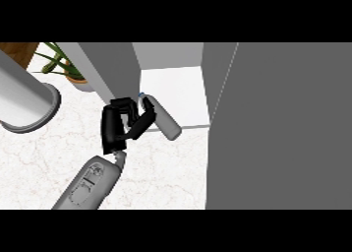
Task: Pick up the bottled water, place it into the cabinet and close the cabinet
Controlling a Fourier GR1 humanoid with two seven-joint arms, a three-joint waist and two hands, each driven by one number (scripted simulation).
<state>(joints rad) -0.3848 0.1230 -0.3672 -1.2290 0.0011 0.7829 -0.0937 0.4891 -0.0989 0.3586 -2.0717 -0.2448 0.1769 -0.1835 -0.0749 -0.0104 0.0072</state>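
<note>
Evidently the robot's black left hand (pixel 112 127) is clenched round the pale, blue-capped plastic water bottle (pixel 164 123), held tilted at the open grey cabinet's (pixel 171 88) front lip; released here, it might tip off the shelf edge; below lies a white veined marble floor (pixel 164 172), with a green potted plant (pixel 59 64) behind.

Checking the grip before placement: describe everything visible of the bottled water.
The bottled water is a pale, whitish-grey, elongated bottle with a hint of blue at its top end. It is tilted, top toward the view's upper left, base toward the lower right, at the front edge of the white shelf. The left hand curls round its upper part.
</note>
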